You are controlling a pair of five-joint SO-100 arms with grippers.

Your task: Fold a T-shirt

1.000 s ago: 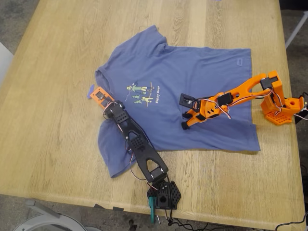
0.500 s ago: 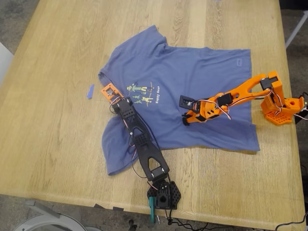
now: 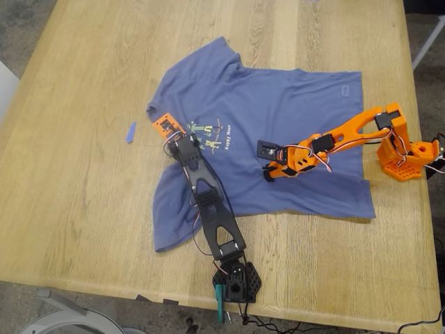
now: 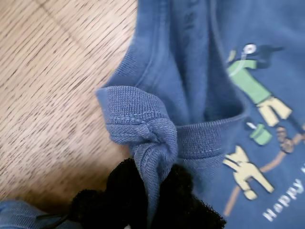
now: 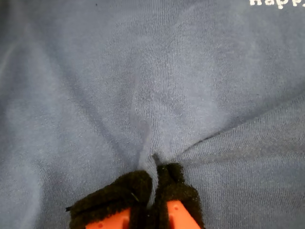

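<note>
The T-shirt [image 3: 278, 132] is pinched by both hands: first [image 4: 150, 200] (collar), second [image 5: 155, 191] (mid-cloth).

Workshop or lab, wooden table [image 3: 83, 209], clamped hobby arms, loose wiring [image 3: 261, 321]

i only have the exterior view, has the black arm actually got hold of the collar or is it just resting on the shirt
Observer: It has hold. In the first wrist view the first tool is shut on the ribbed collar of the T-shirt, and the ribbing bunches up between its black pads.
Operator: and the orange arm, gripping or only pressing
Observer: Gripping. The second tool is shut on a small pinch of plain fabric, with creases fanning out from it.
Operator: is that pinch on the print
Observer: No. In the second wrist view the lettering lies well clear of the pads.
</note>
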